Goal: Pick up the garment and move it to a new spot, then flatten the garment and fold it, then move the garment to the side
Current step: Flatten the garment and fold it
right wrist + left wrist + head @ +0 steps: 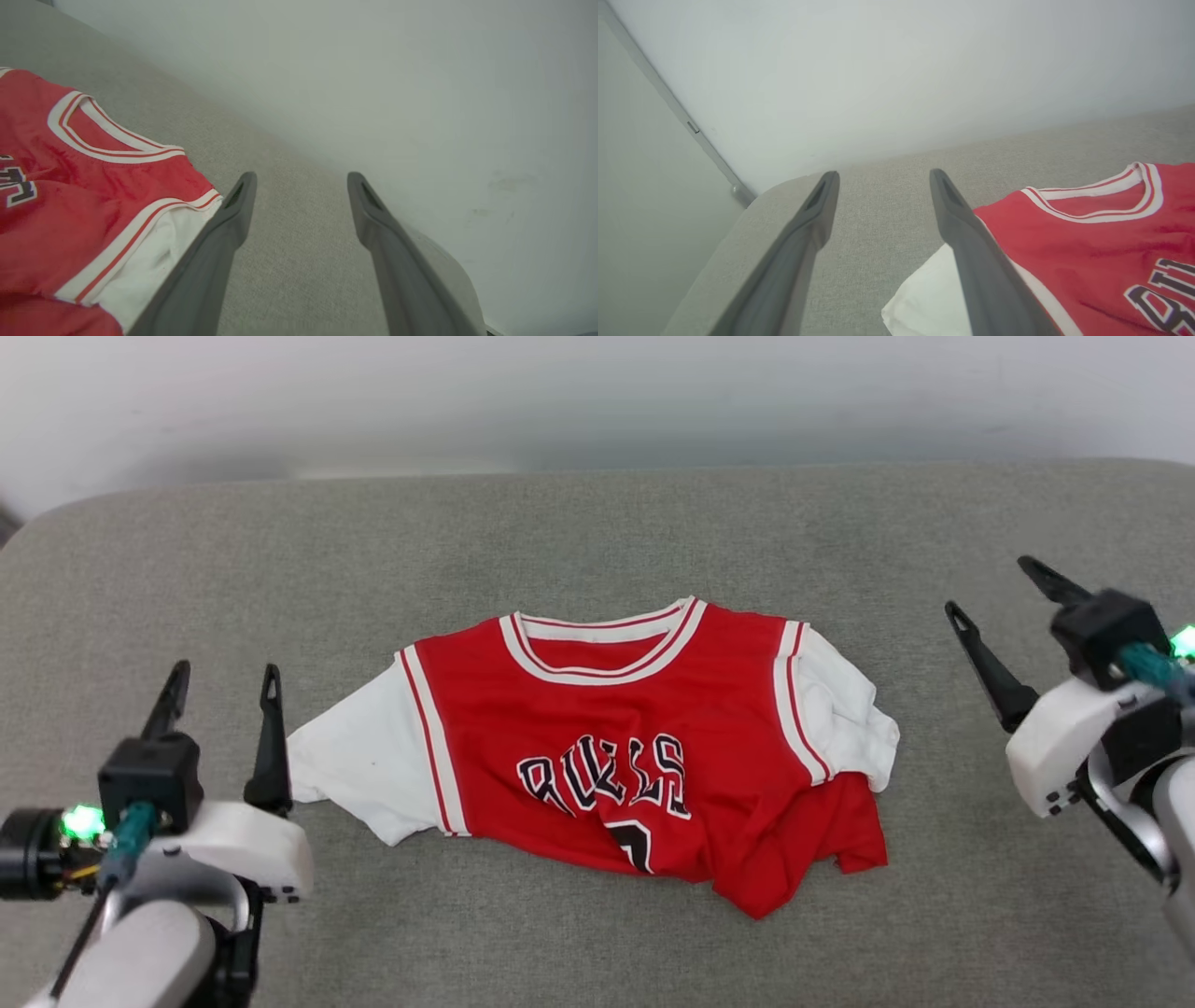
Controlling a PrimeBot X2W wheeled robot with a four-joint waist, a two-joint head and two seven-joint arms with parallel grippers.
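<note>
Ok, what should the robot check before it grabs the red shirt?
1. The left gripper is open and empty: ok.
2. The right gripper is open and empty: ok.
3. The garment lies front up, lettering showing: ok.
4. It lies flat: not ok; the right sleeve is crumpled and the bottom hem is bunched.
5. There is bare grey surface around it for spreading: ok.
6. The back layer is smooth underneath: cannot tell.

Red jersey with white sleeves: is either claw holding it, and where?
Nothing is held. Left claw and right claw are open and empty, either side of the red white-sleeved jersey.
</note>
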